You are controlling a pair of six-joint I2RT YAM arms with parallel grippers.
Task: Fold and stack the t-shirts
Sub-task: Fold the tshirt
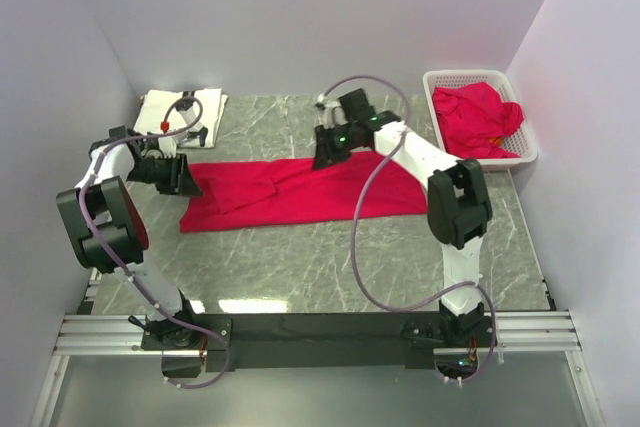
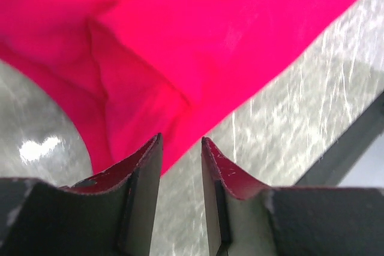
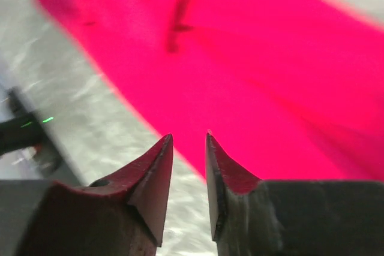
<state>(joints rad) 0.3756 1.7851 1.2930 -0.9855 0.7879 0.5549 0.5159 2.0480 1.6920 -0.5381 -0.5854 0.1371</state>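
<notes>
A bright red t-shirt (image 1: 300, 192) lies on the grey marble table (image 1: 350, 257), folded into a long band running left to right. My left gripper (image 1: 186, 175) is at its left end, low over the cloth edge. In the left wrist view the gripper (image 2: 181, 139) is open a little and empty, with the shirt (image 2: 210, 40) just ahead. My right gripper (image 1: 326, 155) is at the band's far edge near the middle. In the right wrist view it (image 3: 189, 136) is open a little and empty above the shirt's edge (image 3: 252, 58). A folded white t-shirt with black print (image 1: 205, 107) lies at the back left.
A white lattice basket (image 1: 470, 74) stands at the back right with more crumpled red t-shirts (image 1: 480, 117) in it. Pale walls close in the left, back and right sides. The black arm-base rail (image 1: 320, 329) runs along the near edge.
</notes>
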